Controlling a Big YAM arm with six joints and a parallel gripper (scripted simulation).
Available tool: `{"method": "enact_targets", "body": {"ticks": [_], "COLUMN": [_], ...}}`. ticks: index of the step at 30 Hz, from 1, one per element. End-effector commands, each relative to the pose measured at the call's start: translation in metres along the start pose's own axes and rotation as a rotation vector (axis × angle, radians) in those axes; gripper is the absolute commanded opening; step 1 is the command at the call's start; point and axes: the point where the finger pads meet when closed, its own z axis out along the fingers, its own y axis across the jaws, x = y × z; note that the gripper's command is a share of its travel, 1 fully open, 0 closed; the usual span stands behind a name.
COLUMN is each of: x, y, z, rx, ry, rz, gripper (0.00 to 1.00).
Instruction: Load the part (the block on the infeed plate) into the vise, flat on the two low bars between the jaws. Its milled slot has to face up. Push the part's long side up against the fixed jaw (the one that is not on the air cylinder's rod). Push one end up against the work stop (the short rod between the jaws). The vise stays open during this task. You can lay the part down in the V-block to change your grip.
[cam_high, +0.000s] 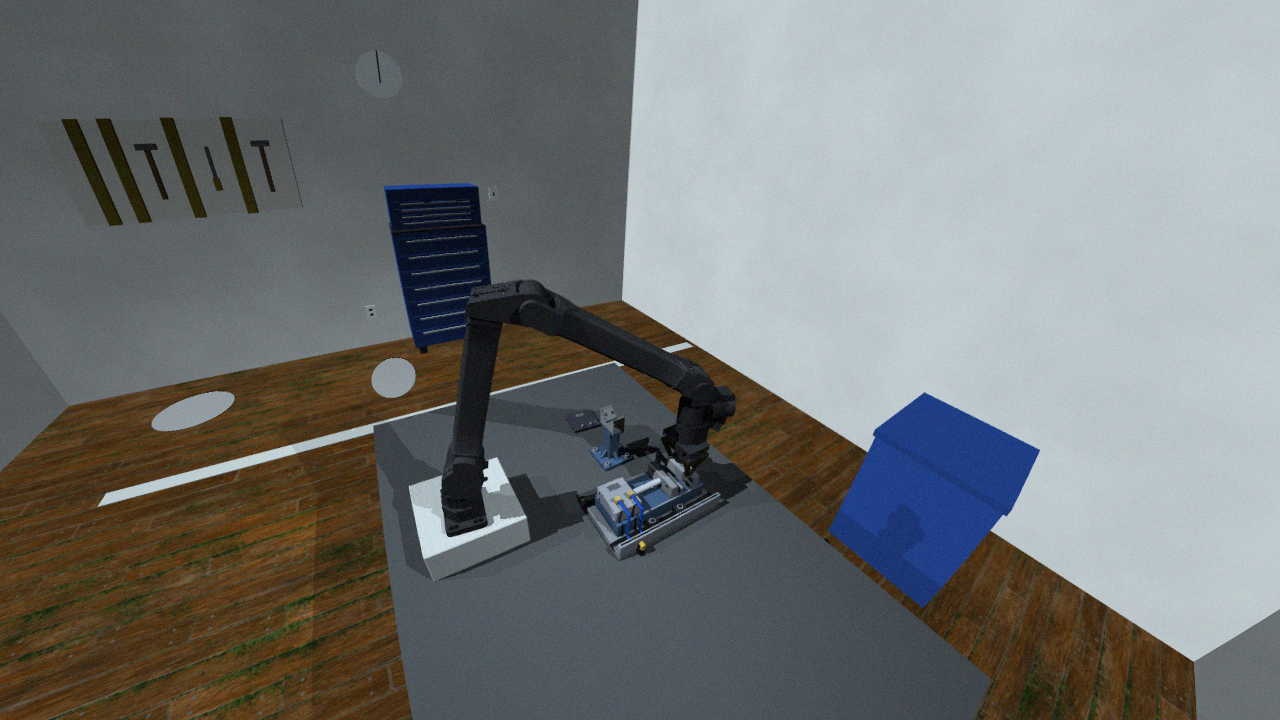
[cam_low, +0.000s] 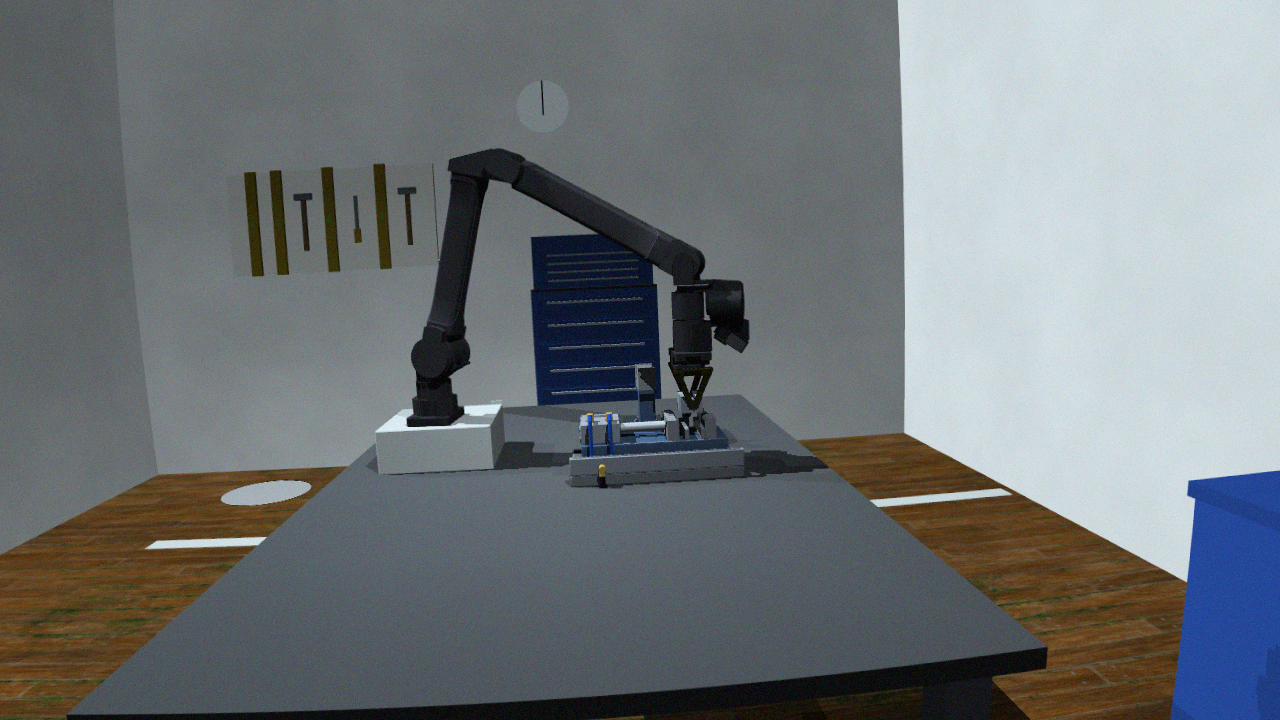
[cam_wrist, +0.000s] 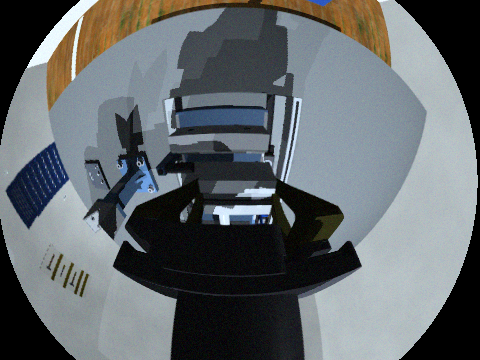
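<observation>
My gripper (cam_low: 691, 404) points straight down over the far end of the vise (cam_low: 657, 438) and is shut on the part (cam_wrist: 235, 186), a grey block. In the wrist view the part lies crosswise between my fingers, just above the vise's open jaws (cam_wrist: 223, 116). In the top view the gripper (cam_high: 682, 463) stands at the vise's far right end (cam_high: 653, 501). I cannot tell whether the part touches the low bars or which way its slot faces. The air cylinder (cam_high: 622, 499) with blue hoses is at the vise's near left end.
The blue V-block stand (cam_high: 612, 436) and the dark infeed plate (cam_high: 584, 419) stand behind the vise. The arm's white base block (cam_high: 467, 523) is to the left. A blue bin (cam_high: 935, 492) stands on the floor beside the table's right edge.
</observation>
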Motion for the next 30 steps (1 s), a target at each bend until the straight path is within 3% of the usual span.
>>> {"method": "enact_targets", "body": {"ticks": [1,30], "x": [-0.0059,-0.0062], "y": [-0.0039,-0.0035], "z": [0.0041,0.0085], "rx": [0.005,0.006], "ry": [-0.012,-0.014], "rz": [0.012,0.012], "gripper": [0.0,0.0]}}
